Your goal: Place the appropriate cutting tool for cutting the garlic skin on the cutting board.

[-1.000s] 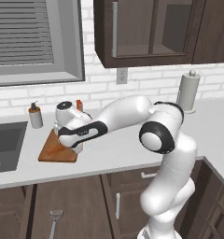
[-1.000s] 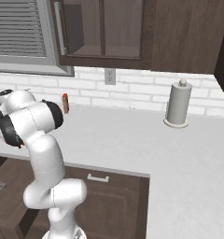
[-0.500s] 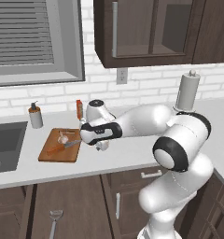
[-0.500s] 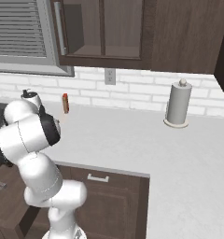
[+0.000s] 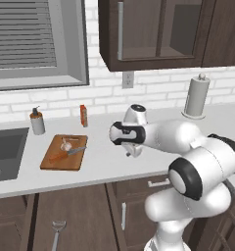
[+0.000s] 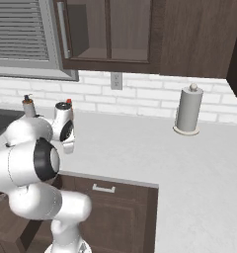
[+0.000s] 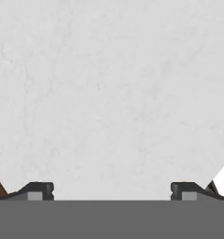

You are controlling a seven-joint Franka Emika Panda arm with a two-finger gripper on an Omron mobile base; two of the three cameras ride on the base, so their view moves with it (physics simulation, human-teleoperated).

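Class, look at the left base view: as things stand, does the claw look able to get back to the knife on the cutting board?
Probably yes: the knife lies uncovered on the cutting board, and bare counter separates it from the open claw.

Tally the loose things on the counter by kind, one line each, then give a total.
Cutting board: 1
Knife lying on the board: 1
Garlic on the board: 1
Soap dispenser: 1
Small red bottle: 1
Paper towel roll on its stand: 1
Total: 6
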